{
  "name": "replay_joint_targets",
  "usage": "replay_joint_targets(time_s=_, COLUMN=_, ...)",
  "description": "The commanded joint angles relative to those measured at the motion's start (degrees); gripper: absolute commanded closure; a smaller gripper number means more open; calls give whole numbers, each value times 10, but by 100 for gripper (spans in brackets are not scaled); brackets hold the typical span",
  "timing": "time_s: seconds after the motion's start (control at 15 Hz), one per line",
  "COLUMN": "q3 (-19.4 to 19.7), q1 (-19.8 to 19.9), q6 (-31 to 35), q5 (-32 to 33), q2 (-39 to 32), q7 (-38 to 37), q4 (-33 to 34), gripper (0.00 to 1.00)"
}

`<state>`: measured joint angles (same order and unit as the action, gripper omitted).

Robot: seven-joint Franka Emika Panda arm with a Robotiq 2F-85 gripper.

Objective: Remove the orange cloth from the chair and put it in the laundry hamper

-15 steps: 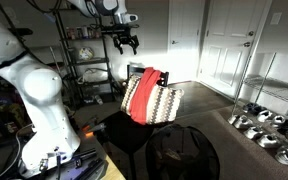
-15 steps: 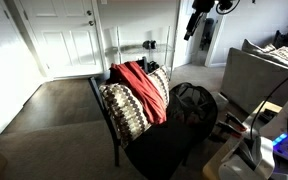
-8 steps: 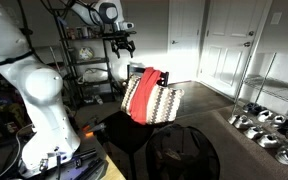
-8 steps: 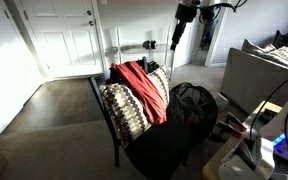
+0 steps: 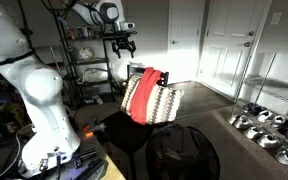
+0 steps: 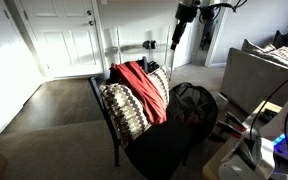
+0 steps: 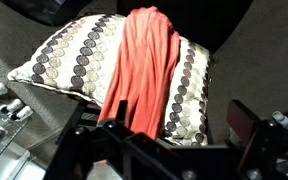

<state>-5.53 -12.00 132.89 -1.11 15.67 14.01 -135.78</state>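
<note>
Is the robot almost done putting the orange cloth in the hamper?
Not nearly. Nothing looks done yet: the orange cloth lies draped over the chair back. The gripper hangs open and empty above it, touching nothing. Left to do: come down, grab the cloth, lift it off and drop it into the black laundry hamper beside the chair.

Count on inspection:
- One claw (image 5: 125,42).
- One chair (image 5: 149,100), standing below the claw.
- One orange cloth (image 6: 139,85), lying on that chair under the claw.
- One laundry hamper (image 6: 194,105), lower than the claw and just beside the chair.
</note>
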Motion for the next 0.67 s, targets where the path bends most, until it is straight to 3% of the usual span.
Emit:
replay_joint_targets(time_s=0.0, q3=-4, q1=4, q6=-1, q5=-1, q2=0, q7=1, q4=1, gripper=0)
replay_joint_targets(time_s=0.27, q3=-11, q1=5, q6=7, q5=6, q2=-3, q7=-15, q4=-1, gripper=0)
replay_joint_targets(time_s=0.6, q3=-72, q1=-4, q6=27, q5=78, q2=-94, q7=-93, q4=48, gripper=0)
